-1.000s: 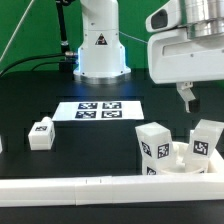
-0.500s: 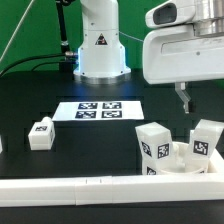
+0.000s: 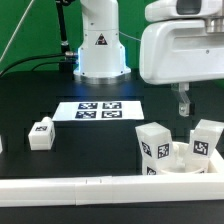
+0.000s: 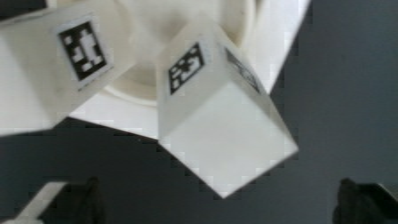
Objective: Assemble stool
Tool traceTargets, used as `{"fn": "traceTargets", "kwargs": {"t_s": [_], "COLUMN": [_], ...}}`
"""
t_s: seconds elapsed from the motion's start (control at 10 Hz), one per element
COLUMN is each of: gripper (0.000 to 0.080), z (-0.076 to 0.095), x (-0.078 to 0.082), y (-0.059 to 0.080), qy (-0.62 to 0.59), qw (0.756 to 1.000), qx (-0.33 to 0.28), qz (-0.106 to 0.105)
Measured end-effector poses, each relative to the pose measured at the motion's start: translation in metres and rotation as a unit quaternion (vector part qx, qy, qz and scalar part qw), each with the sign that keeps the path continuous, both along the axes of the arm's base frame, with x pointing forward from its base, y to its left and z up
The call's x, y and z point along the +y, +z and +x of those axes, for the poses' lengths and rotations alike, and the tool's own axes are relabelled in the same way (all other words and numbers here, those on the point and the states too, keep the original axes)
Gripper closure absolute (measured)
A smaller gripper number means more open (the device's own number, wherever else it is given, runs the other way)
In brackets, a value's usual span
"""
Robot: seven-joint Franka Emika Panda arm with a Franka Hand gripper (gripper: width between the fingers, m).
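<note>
— White stool parts: where are they?
— At four o'clock on the black bench (image 3: 100, 148), the seat disc (image 3: 178, 160) bears two legs (image 3: 152, 143); a loose leg (image 3: 40, 133) lies at eight o'clock. Jaws hang released above the seat. Best to descend square over that leg's flat sides.

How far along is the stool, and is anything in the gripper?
Done, apparently: a first leg and a second leg stand tilted on the seat disc; how firmly, I cannot tell. In hand: nothing, the gripper hangs open above them. Left: the loose leg lying apart near the marker board.
</note>
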State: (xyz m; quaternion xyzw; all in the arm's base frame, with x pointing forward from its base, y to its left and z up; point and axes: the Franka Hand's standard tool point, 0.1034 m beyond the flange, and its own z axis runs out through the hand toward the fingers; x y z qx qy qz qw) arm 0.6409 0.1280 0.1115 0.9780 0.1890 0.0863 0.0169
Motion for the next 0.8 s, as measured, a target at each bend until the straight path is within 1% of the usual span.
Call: {"fn": "traceTargets", "kwargs": {"t_s": [0.2, 0.3, 0.4, 0.5, 0.6, 0.7, 0.8], "gripper": [0.015, 0.015, 0.015, 0.015, 0.015, 0.015, 0.015], "z": [0.001, 0.001, 0.003, 0.005, 0.002, -0.002, 0.001], "x": [-0.005, -0.007, -0.005, -0.002, -0.003, -0.007, -0.016], "y": [0.0, 0.0, 0.0, -0.002, -0.011, -0.018, -0.016], "qy": [0.042, 0.119, 0.201, 0.249, 0.312, 0.339, 0.339], "qw": [0.999, 0.992, 0.977, 0.965, 0.944, 0.935, 0.935], "qx": [-0.001, 0.001, 0.005, 0.008, 0.023, 0.039, 0.039], "qz": [-0.017, -0.043, -0.072, -0.086, -0.102, -0.101, -0.1]}}
